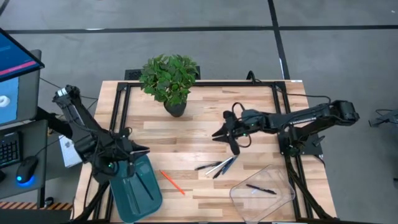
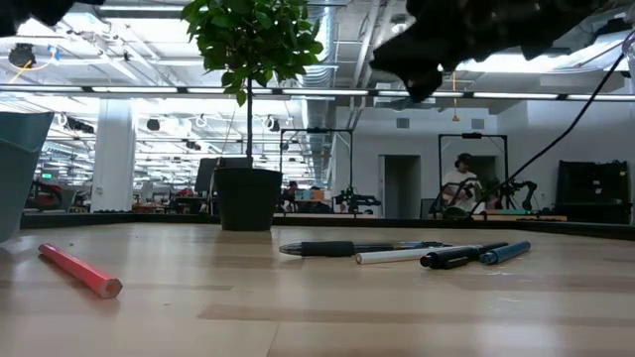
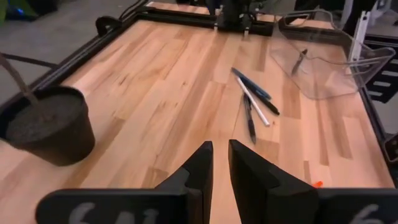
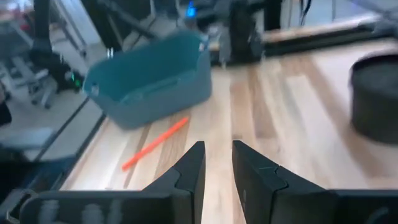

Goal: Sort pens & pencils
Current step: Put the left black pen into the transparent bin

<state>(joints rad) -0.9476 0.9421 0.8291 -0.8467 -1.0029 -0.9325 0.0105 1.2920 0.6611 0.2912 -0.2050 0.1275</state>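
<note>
Just below the right tool (image 1: 234,142), loose pens (image 1: 217,167).

orange pencil (image 1: 171,182) lies between teal tray (image 1: 134,198) and a cluster of pens (image 1: 217,167).

Dark jointed arms (image 1: 87,127) — black cabling

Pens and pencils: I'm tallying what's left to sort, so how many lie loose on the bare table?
5: the orange pencil lies alone near the teal tray; four pens cluster mid-table. One more pen sits in each of the two trays; others may be hidden.
</note>
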